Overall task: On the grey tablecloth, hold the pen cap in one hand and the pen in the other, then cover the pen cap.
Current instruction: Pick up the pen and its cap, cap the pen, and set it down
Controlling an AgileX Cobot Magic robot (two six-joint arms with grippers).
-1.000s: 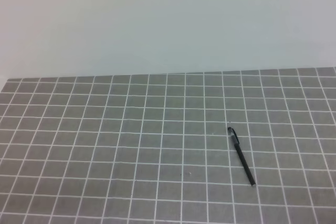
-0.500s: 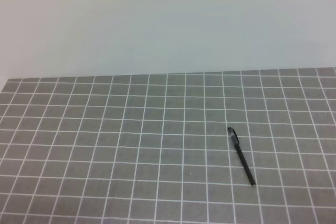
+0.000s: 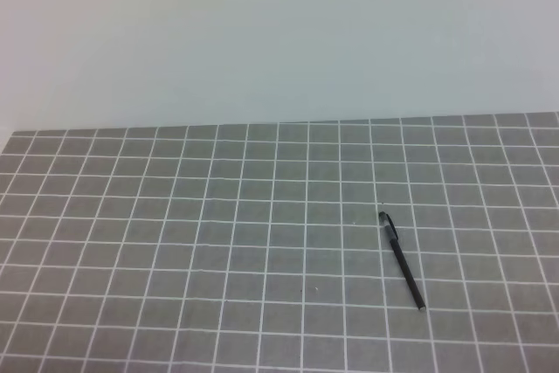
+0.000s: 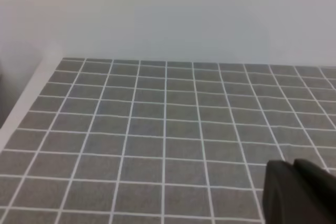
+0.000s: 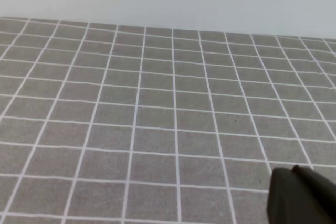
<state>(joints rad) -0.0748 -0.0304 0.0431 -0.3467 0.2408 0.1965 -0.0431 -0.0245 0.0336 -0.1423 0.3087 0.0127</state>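
Pen [image 3: 402, 259] lies flat on the grey cloth [image 3: 175, 242], right of centre in the high view, slanted, one end pointing away from you and the other toward the near edge. It looks like one piece, thicker dark bit at the far end, so the cap [image 3: 387, 221] reads as already seated on the pen; too small to be sure. No loose cap anywhere on the bench.

Neither arm shows in the high view. Each wrist view catches only a dark corner of its own tool: left tool [image 4: 299, 192], right tool [image 5: 302, 195]. Both are clenched and hold nothing, parked back off the cloth and well apart from the pen.

My read: either you're done and retracted, or nothing has begun. If begun, your right arm is the nearer one for the pen.
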